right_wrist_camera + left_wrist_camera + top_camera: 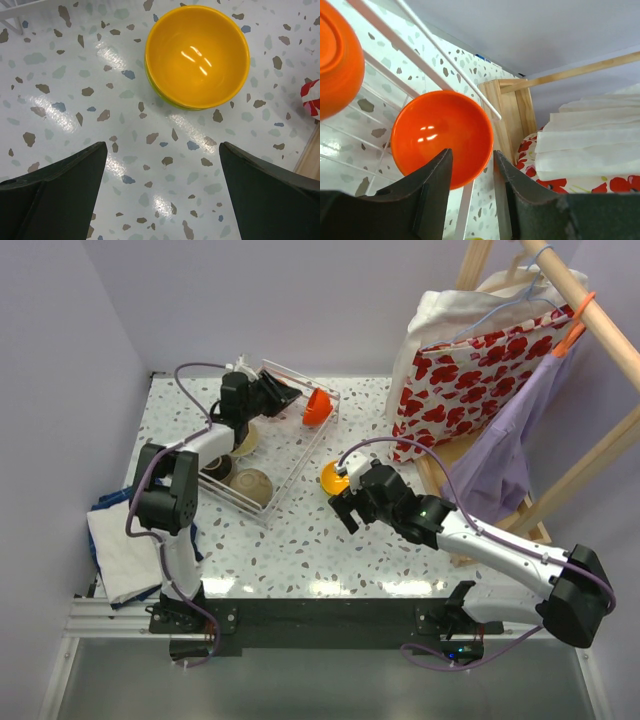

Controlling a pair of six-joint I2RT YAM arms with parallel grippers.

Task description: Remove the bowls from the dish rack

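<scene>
The white wire dish rack (296,472) stands at the back left. It holds a tan bowl (253,485), a dark brown bowl (221,471) and a cream bowl (245,440). An orange-red bowl (317,407) stands tilted at the rack's far right side. My left gripper (292,395) is at this bowl (442,135). Its jaws (470,152) stand part open around the left rim. A second orange-red bowl (335,60) is at the left, beside a rack wire (463,212). My right gripper (345,510) is open and empty (163,145), just short of the yellow-orange bowl (197,55), which sits in the lime green bowl (190,107).
A wooden clothes rack with hanging clothes and a red-flowered bag (470,380) stands at the right, its foot (507,115) to the right of the dish rack. Folded white and blue cloths (120,540) lie at the table's left edge. Walls close the back and left.
</scene>
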